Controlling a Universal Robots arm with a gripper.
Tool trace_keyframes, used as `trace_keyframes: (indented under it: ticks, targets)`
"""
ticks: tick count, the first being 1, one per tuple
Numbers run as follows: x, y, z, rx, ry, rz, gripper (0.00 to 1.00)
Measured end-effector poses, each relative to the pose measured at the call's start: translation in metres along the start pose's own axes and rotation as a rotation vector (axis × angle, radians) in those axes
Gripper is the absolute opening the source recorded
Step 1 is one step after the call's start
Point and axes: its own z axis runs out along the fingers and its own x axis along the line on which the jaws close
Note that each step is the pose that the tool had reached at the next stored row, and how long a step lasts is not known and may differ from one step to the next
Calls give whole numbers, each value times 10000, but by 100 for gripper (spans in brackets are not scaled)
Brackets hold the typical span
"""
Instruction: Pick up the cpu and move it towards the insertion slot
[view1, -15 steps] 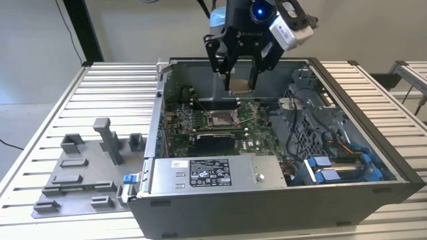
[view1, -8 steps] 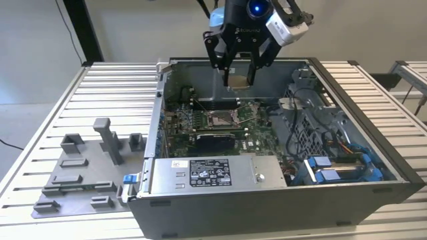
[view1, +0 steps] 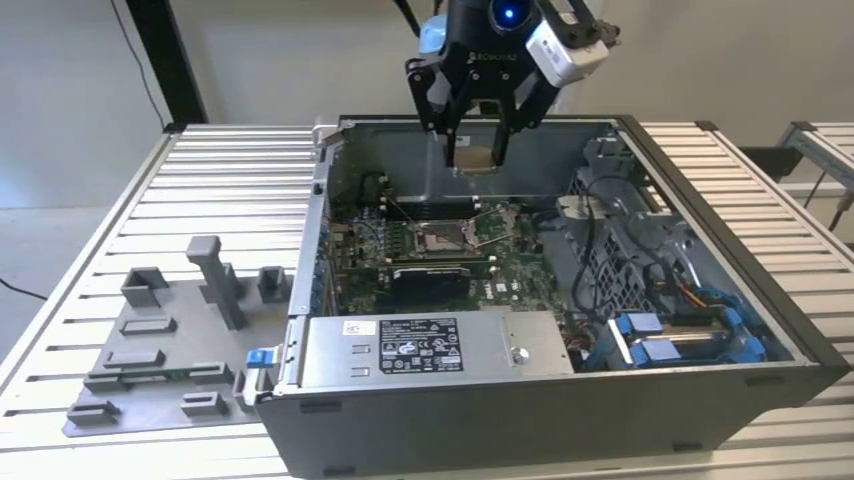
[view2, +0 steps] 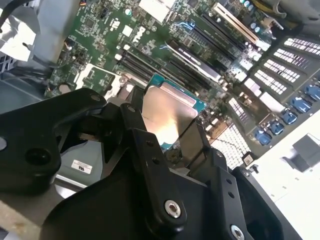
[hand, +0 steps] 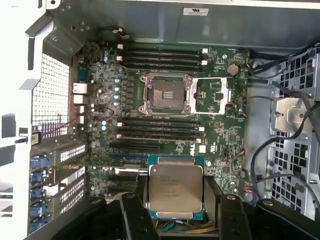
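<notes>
My gripper (view1: 477, 150) hangs over the open computer case, shut on the cpu (view1: 474, 155), a flat square chip. In the first wrist view the cpu (hand: 175, 187) shows its silvery top and green edge, clamped between the two black fingers (hand: 134, 212). In the second wrist view the cpu (view2: 167, 112) sits tilted between the fingers (view2: 145, 150). The insertion slot (hand: 165, 94), a square socket with a silver frame and its lid swung open beside it, lies on the motherboard below. In the exterior view the insertion slot (view1: 441, 237) is well beneath the gripper, toward the case's far side.
The case walls (view1: 694, 200) ring the motherboard. Memory slots (hand: 160, 57) flank the socket. Cables and a fan cage (view1: 627, 250) fill the exterior view's right side; a power supply (view1: 427, 345) sits at the front. A grey fixture plate (view1: 174, 340) with blocks lies on the exterior view's left.
</notes>
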Motion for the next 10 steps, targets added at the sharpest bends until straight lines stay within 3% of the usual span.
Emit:
trace_keyframes:
  ticks: [10]
  targets:
    - [42, 148, 47, 0, -7, 175, 0]
